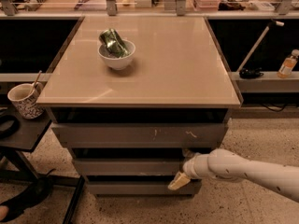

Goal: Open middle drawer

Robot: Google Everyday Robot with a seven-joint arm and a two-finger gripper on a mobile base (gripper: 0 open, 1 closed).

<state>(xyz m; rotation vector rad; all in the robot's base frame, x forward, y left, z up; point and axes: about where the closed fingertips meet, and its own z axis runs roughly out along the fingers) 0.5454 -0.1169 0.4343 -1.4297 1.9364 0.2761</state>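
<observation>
The cabinet under the tan tabletop has three grey drawer fronts. The top one (140, 135) is widest and has white scratch marks. The middle drawer (126, 166) is the plain front below it and sits shut, flush in the stack. The narrowest front (135, 187) is at the bottom. My gripper (181, 178) comes in from the right on a white arm (247, 169). Its cream tip sits at the right part of the middle drawer's lower edge, in front of the gap above the bottom front.
A white bowl holding a green crumpled can (116, 50) stands on the tabletop (177, 69). A patterned mug with a spoon (25, 99) sits on a side shelf at the left. A bottle (288, 64) stands on a ledge at the right. The floor is speckled.
</observation>
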